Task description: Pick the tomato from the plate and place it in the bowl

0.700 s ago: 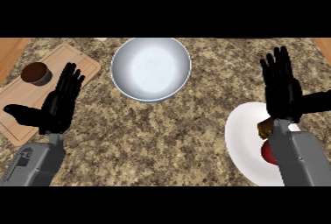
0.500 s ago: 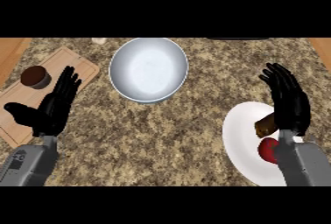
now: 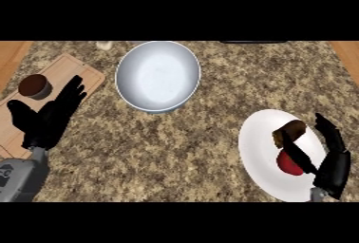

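Two hands: both showed over the bench, entering from the lower edge.
Bench: speckled brown-and-tan granite filled nearly all of the view; strips of plain wood showed at the upper left and upper right corners.
Board: a light wooden board lay at the left, angled, running off the left edge.
Cup: a small dark brown round thing stood on the board's upper part.
Bowl: pale grey and round, it sat near the top centre, just right of the board, with nothing in it.
Plate: white, it lay at the lower right, well apart from the bowl.
Tomato: red, it sat on the plate right of its centre, partly hidden by the right hand.
Brown lump: it sat on the plate just above the tomato; what it was could not be told.
Left hand: it hung over the board's lower part, fingers straight and released, holding nothing.
Right hand: it was over the plate's right side, thumb across the tomato and the other fingers off to its right, not closed on it.
Far edge: a small pale object stood at the top, cut off.
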Action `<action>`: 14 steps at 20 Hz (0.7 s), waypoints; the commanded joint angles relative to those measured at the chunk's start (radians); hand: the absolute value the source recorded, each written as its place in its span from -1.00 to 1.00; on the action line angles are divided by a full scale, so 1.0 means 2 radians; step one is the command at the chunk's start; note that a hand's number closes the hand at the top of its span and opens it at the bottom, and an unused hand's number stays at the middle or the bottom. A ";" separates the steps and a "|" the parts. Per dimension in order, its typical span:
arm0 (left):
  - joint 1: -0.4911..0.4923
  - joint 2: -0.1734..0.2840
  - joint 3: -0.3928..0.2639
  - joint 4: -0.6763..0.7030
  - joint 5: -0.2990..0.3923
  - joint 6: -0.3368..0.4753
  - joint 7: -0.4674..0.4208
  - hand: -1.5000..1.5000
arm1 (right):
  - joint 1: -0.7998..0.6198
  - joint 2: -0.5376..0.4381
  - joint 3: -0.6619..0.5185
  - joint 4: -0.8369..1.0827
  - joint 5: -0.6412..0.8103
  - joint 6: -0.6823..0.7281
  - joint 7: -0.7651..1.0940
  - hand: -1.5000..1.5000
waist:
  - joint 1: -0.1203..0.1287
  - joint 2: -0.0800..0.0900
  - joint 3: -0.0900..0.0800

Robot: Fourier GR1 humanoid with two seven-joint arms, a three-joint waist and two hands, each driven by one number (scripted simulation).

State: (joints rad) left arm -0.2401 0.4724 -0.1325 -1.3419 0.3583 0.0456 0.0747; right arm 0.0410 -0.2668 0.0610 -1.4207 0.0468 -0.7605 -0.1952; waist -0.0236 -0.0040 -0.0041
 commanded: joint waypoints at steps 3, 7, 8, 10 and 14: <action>-0.012 0.005 -0.007 -0.021 -0.002 -0.006 0.043 0.00 | 0.092 0.026 0.096 -0.124 0.156 -0.122 0.053 -1.00 | 0.001 -0.001 0.000; 0.000 0.017 0.009 -0.022 0.011 -0.020 0.040 0.00 | 0.130 -0.019 0.084 -0.135 0.256 -0.105 0.192 -1.00 | 0.003 0.001 -0.003; 0.000 0.019 0.004 -0.037 0.007 -0.016 0.050 0.00 | 0.118 -0.022 0.076 -0.128 0.278 -0.087 0.231 -1.00 | 0.011 0.001 -0.003; 0.001 0.020 0.000 -0.039 0.006 -0.018 0.052 0.00 | 0.119 -0.037 0.066 -0.133 0.295 -0.041 0.284 -1.00 | 0.014 0.003 -0.005; 0.006 0.017 -0.005 -0.047 0.003 -0.025 0.042 0.00 | 0.107 -0.073 0.061 -0.173 0.324 0.071 0.404 -1.00 | 0.022 0.004 -0.005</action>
State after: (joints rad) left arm -0.2366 0.4980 -0.1369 -1.4147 0.3634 0.0140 0.1603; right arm 0.2608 -0.3581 0.1906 -1.7116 0.6186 -0.7681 0.4116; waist 0.0036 0.0023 -0.0123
